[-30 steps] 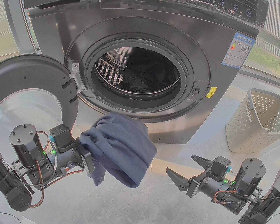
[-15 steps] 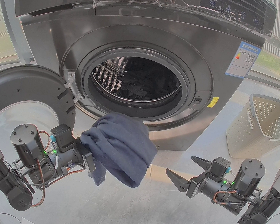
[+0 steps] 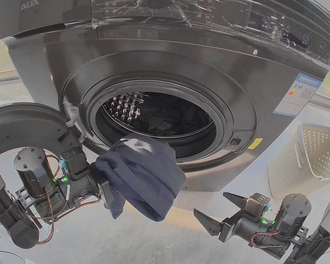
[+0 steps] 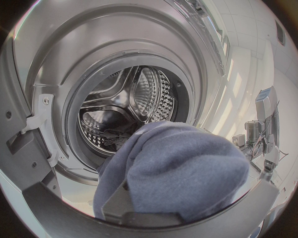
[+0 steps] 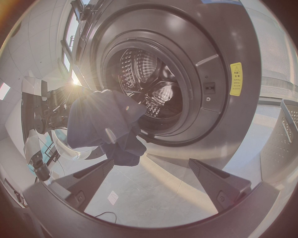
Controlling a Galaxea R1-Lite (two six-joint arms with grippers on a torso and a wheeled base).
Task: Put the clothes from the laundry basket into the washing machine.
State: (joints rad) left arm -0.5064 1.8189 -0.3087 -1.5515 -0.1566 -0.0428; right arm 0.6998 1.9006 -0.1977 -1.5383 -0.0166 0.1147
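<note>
Navy-blue garment (image 3: 141, 174) hangs bunched from the left gripper (image 3: 107, 189), whose jaws are clamped on the cloth. The fabric drapes over and ahead of the gripper and hides most of it. One dark finger (image 4: 122, 201) shows beneath the fold in the left wrist view. Gripper and load are held clear of the floor (image 3: 153, 249).

Directly ahead of the left gripper stands the washing machine (image 3: 171, 61). Its drum opening (image 3: 97, 110) lies just beyond and slightly above the gripper. Seen from the head camera, the upper fold of the garment overlaps the lower rim of that opening. Whether cloth and rim touch cannot be told. Dark clothes (image 3: 162, 116) lie at the bottom of the drum, further ahead of the gripper. The round door (image 3: 19, 124) is swung fully open and stands on the outer side of the left gripper, behind its wrist.

The right gripper (image 3: 210, 203) is held at about the same height as the left one, well apart from the garment. Its jaws are spread and hold nothing, and its tips point toward the hanging cloth and the machine front. A white perforated laundry basket (image 3: 308, 163) stands on the floor on the outer side of the right gripper, beyond its wrist and near the machine's front corner.
</note>
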